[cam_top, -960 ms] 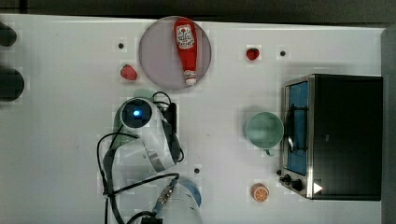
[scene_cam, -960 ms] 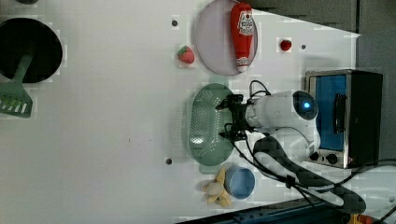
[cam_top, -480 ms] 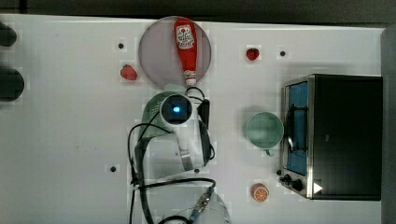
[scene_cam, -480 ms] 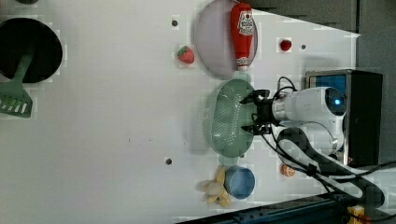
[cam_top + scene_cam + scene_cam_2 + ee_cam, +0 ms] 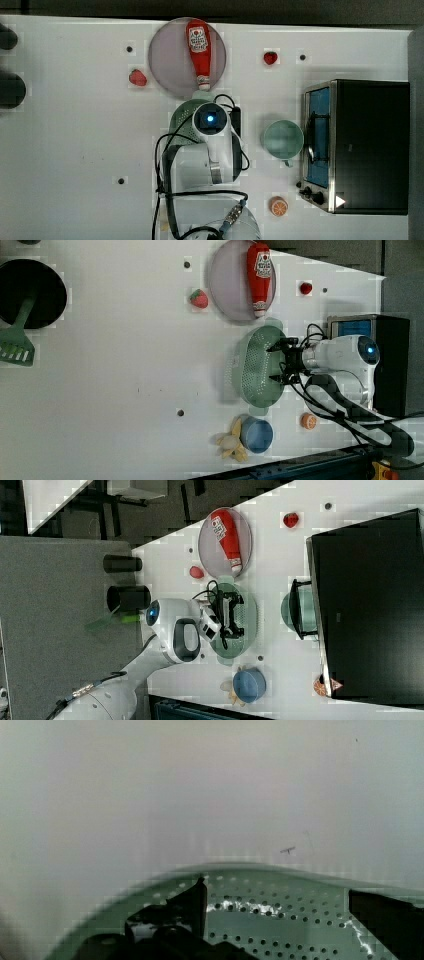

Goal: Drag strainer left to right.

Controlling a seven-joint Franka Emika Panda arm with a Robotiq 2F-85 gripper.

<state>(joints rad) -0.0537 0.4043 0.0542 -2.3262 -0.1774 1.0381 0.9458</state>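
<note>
Left view, hand [image 5: 278,361] spread inside strainer [image 5: 254,367], rim near plate [image 5: 231,282]

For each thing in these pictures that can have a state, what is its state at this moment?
strainer: upright on the table, hollow side up, just below the plate in the left view.
hand: open, fingers spread inside the strainer.
ketchup bottle: lying on its side on the plate.
mug: upright, beside the toaster oven.
toaster oven: door shut.

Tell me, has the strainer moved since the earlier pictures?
Yes. In the left view the strainer slid toward the left view's right, closer to the toaster oven.
</note>
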